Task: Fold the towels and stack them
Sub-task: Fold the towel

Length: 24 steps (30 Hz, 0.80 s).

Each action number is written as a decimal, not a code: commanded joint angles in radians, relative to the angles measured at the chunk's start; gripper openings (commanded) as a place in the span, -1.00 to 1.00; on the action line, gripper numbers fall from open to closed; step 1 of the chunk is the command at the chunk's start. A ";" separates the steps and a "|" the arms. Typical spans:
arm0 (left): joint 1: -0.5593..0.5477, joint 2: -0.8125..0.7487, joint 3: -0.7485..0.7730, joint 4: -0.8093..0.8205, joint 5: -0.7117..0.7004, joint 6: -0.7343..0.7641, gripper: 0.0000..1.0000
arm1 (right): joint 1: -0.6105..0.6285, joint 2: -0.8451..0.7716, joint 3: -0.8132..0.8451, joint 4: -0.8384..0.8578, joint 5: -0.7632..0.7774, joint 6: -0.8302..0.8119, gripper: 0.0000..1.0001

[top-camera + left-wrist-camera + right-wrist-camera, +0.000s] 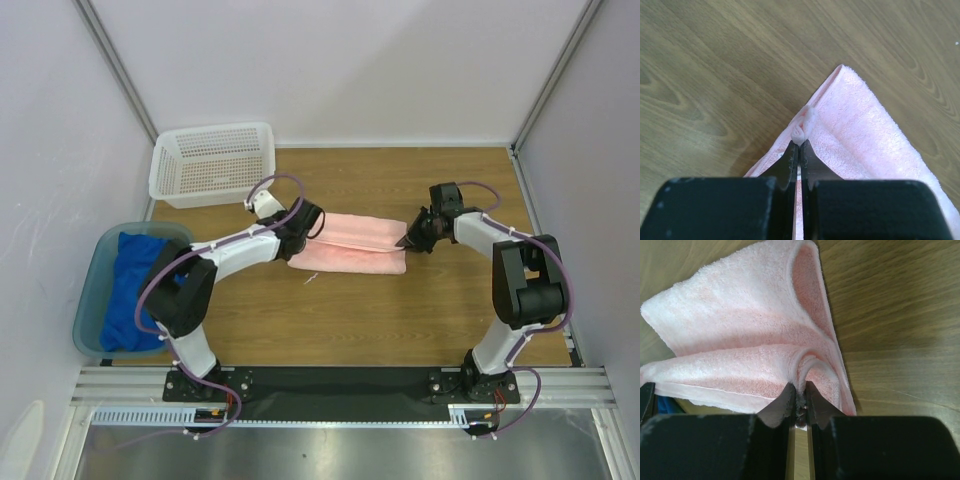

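**Pink towel pinched at both ends, mid-table**

We see the pale pink towel (350, 245) lying in the middle of the wooden table (400, 320), its long side running left to right between the two arms. It is folded over on itself, and the upper layer sits a little askew, so a strip of the lower layer shows along the near edge. The terry pile looks soft and even, with a flat woven hem.

Our left gripper (799, 146) has its fingers closed tight on a small puckered bit of the hem, where the cloth comes to a point. Our right gripper (799, 390) nips a raised ridge of cloth at the other end. There the layers fan apart into an open pocket.

The royal blue towel (130, 285) lies crumpled in the teal tub (90, 300) at the left, and a white basket (212, 163) stands behind it.
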 commanded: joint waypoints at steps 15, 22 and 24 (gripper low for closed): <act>0.100 0.115 0.218 -0.209 -0.131 0.141 -0.99 | -0.053 0.014 0.073 -0.106 0.085 -0.063 -1.00; 0.112 0.137 0.252 -0.209 -0.137 0.145 -0.99 | -0.056 0.042 0.121 -0.132 0.093 -0.077 -1.00; 0.111 0.138 0.267 -0.227 -0.141 0.143 -0.99 | -0.056 0.037 0.135 -0.142 0.092 -0.078 -1.00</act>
